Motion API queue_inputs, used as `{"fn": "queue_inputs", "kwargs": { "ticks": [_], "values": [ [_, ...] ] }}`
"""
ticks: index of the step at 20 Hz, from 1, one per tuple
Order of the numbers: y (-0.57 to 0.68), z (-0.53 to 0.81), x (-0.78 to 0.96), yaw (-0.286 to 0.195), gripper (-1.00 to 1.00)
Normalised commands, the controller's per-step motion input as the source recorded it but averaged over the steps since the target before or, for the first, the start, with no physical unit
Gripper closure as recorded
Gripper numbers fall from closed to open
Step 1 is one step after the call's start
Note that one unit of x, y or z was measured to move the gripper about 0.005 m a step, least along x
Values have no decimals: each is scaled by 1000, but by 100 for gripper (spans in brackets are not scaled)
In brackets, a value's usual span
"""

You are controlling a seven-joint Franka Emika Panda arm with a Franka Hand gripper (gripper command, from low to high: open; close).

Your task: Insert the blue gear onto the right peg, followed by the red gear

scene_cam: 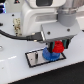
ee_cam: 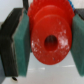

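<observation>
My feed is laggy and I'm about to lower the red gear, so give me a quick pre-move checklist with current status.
1. Red gear held between the end effector pads: ok, pads sit on both sides of it in the wrist view.
2. Blue gear already down on the grey plate: ok.
3. Blue gear fully seated on the right peg: cannot tell, peg is hidden.
4. Red gear's centre hole lined up over the peg: cannot tell.
5. Red gear above the blue gear: ok, it sits just over it in the exterior view.
</observation>
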Motion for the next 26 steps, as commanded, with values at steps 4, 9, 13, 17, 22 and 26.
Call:
{"fn": "queue_inputs", "kwargs": {
  "ticks": [4, 9, 13, 17, 22, 26],
  "values": [
    [-24, -67, 10, 0, 100],
    [-10, 292, 1, 0, 100],
    [-32, 184, 153, 0, 100],
    [-62, 31, 179, 0, 100],
    [-106, -35, 127, 0, 100],
    [-82, 109, 201, 0, 100]
  ]
}}
